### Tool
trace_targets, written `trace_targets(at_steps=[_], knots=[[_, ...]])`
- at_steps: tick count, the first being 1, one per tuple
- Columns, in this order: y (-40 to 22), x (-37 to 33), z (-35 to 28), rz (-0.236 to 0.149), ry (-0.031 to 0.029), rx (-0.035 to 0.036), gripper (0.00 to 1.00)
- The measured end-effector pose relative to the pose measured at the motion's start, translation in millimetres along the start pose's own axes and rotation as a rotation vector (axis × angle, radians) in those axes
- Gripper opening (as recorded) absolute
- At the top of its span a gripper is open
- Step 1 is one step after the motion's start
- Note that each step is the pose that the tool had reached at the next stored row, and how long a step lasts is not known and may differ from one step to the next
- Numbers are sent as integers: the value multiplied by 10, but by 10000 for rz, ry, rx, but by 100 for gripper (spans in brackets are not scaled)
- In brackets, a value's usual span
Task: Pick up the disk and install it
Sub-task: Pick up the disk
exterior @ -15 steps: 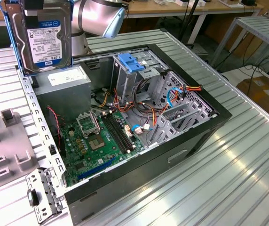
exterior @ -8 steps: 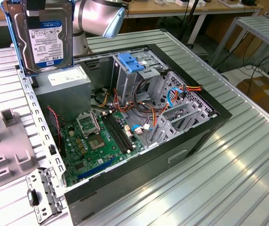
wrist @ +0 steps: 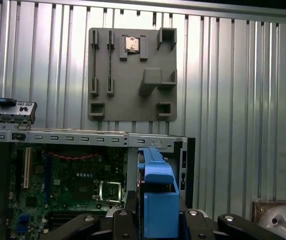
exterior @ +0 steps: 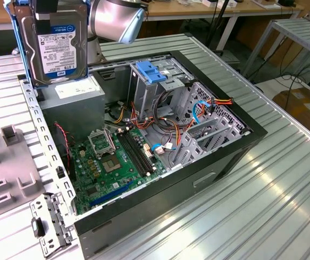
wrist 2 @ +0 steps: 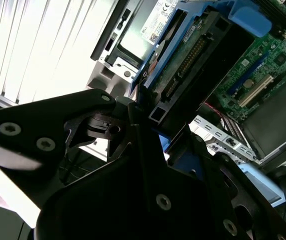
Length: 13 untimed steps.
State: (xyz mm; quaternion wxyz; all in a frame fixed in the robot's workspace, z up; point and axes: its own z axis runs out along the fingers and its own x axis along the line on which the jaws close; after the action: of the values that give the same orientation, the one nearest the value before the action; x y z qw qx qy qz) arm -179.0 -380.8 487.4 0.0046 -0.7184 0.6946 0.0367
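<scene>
Above the open computer case (exterior: 214, 168), over its power supply (exterior: 71, 105), gripper (wrist: 158, 220) sits clamped on the upright disk (exterior: 57, 46) by its blue frame.

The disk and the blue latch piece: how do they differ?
The disk hangs upright in the gripper above the case; the blue latch piece lies on the drive cage inside. The disk has a grey labelled body in a blue frame; the latch piece is all blue. Both carry blue plastic.
</scene>
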Motion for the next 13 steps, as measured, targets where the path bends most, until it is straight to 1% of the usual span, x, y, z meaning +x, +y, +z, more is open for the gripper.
trace_targets(at_steps=[1,4,13], knots=[[-4,20,-1,0,0,-1,37],[-6,39,-1,0,0,0,37],[-7,75,-1,0,0,0,37]])
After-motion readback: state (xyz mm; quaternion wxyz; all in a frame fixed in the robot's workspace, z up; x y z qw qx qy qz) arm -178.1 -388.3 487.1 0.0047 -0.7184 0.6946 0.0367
